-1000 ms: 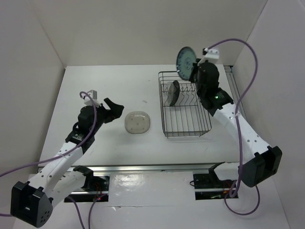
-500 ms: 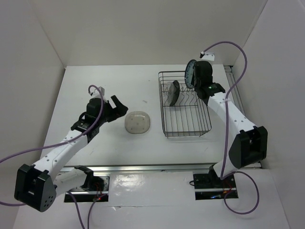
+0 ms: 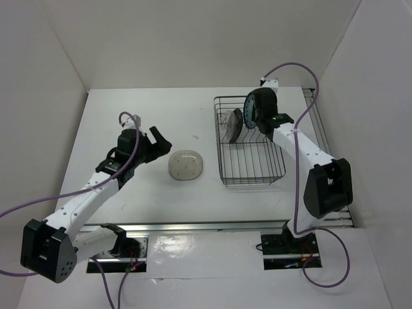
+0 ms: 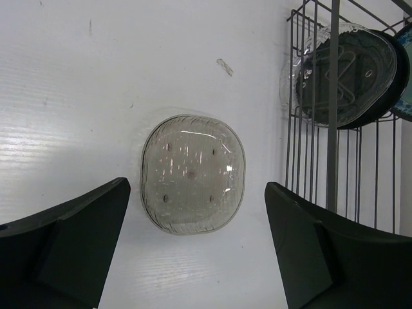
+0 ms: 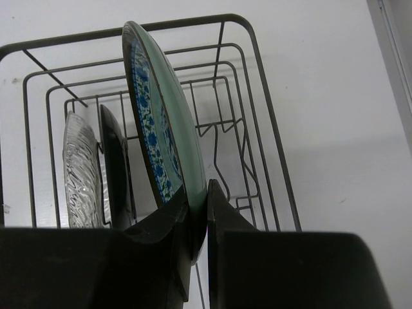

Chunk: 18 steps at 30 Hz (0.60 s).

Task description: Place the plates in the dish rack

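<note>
My right gripper (image 3: 256,114) (image 5: 198,193) is shut on the rim of the blue-green patterned plate (image 3: 249,109) (image 5: 161,116) and holds it on edge over the prong end of the dark wire dish rack (image 3: 254,182) (image 5: 257,96). The black plate (image 3: 236,125) (image 5: 116,167) and the clear glass plate (image 3: 228,129) (image 5: 80,174) stand upright in the rack just left of it. The beige translucent plate (image 3: 187,166) (image 4: 192,174) lies flat on the table. My left gripper (image 3: 161,141) (image 4: 198,187) is open above and to the left of it, not touching it.
The rack's near half holds nothing. White walls close in the table at the back and both sides. A metal rail (image 3: 318,129) runs along the table's right edge. A small scrap (image 4: 225,67) lies on the table beyond the beige plate.
My right gripper has carried the blue-green plate down and left, from above the rack's far right corner to beside the black plate. My left gripper has stayed about where it was.
</note>
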Each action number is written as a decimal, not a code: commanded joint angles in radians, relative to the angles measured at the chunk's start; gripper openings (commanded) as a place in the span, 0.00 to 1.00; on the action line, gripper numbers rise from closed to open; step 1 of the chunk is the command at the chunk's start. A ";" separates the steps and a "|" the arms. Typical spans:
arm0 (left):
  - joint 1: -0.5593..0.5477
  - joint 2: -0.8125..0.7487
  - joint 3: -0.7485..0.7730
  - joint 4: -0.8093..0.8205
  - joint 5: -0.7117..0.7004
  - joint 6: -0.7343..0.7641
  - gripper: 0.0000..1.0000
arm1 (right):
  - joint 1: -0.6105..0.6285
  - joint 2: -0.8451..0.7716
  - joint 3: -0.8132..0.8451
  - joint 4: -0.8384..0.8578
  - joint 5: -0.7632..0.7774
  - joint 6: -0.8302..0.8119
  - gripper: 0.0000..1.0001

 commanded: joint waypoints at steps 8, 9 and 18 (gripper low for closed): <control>-0.003 0.006 0.037 -0.001 -0.026 0.006 1.00 | 0.026 0.032 -0.012 0.056 0.013 0.015 0.01; -0.003 0.006 0.037 -0.001 -0.037 -0.005 1.00 | 0.036 0.042 -0.012 0.056 0.013 0.015 0.01; -0.003 0.006 0.037 -0.010 -0.048 -0.005 1.00 | 0.064 0.073 -0.012 0.056 0.034 0.027 0.19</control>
